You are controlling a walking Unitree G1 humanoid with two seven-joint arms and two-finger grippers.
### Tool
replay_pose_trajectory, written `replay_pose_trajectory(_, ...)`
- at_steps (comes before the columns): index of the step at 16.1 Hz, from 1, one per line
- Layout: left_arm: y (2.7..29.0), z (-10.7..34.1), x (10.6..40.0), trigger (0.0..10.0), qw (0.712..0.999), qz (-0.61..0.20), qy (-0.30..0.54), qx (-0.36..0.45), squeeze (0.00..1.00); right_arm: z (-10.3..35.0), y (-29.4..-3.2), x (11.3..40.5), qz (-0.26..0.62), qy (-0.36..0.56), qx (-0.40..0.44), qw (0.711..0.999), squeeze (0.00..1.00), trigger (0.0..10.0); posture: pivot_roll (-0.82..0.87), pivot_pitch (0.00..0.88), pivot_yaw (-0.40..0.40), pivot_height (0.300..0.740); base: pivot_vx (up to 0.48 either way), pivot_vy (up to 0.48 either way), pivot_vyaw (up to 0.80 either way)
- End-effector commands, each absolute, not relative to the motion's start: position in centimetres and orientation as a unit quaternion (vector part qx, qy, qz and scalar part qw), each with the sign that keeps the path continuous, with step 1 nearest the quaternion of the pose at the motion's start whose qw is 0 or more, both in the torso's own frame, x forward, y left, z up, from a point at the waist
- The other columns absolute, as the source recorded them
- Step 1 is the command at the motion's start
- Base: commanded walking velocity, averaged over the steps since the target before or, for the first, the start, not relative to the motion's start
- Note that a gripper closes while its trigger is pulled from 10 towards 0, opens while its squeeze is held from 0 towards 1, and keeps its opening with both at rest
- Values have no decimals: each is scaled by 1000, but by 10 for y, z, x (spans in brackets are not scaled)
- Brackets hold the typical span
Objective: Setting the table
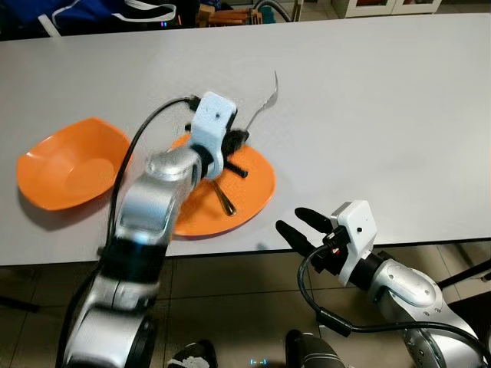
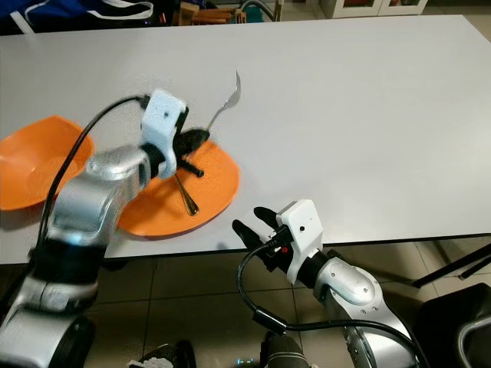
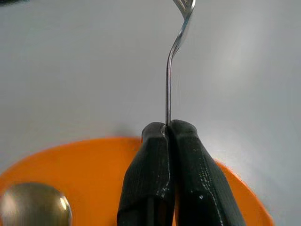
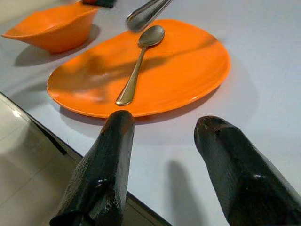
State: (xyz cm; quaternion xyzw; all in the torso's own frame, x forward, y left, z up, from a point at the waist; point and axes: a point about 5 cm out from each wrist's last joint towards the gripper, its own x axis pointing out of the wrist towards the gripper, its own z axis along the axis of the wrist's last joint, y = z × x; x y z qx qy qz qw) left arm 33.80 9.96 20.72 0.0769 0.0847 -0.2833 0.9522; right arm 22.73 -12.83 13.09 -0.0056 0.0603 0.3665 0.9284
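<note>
Closed jaws pinch a fork [image 3: 168, 80] handle above the orange plate [image 3: 94, 155].

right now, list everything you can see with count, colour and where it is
table: one, pale grey, before the robot
plate: one, orange, flat, near the table's front edge
bowl: one, orange, on the table left of the plate
spoon: one, brass-coloured, lying on the plate
fork: one, silver, held by its handle above the plate's far edge, tines pointing away over the table
clutter: dark cloth and brownish items beyond the table's far edge, too unclear to name
left gripper: one, black fingers, shut on the fork
right gripper: one, black fingers, open, just off the table's front edge
</note>
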Motion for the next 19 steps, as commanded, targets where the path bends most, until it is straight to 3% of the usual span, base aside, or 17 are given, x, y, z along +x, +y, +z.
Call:
replay_pose_trajectory(1, 102, 208, 335, 0, 953, -279, 89, 83, 0, 128, -127, 225, 371, 61, -5, 926, 0, 10000, -256, 163, 73, 740, 0, 0, 0)
replay_pose_trajectory(9, 130, 207, 302, 0, 965, -221, 97, 103, 0, 121, -127, 227, 380, 66, -6, 923, 0, 10000, -208, 142, 62, 740, 0, 0, 0)
replay_pose_trajectory(19, 154, 188, 292, 0, 965, -177, 132, 139, 0, 118, -126, 232, 386, 64, -9, 920, 0, 10000, -190, 137, 52, 740, 0, 0, 0)
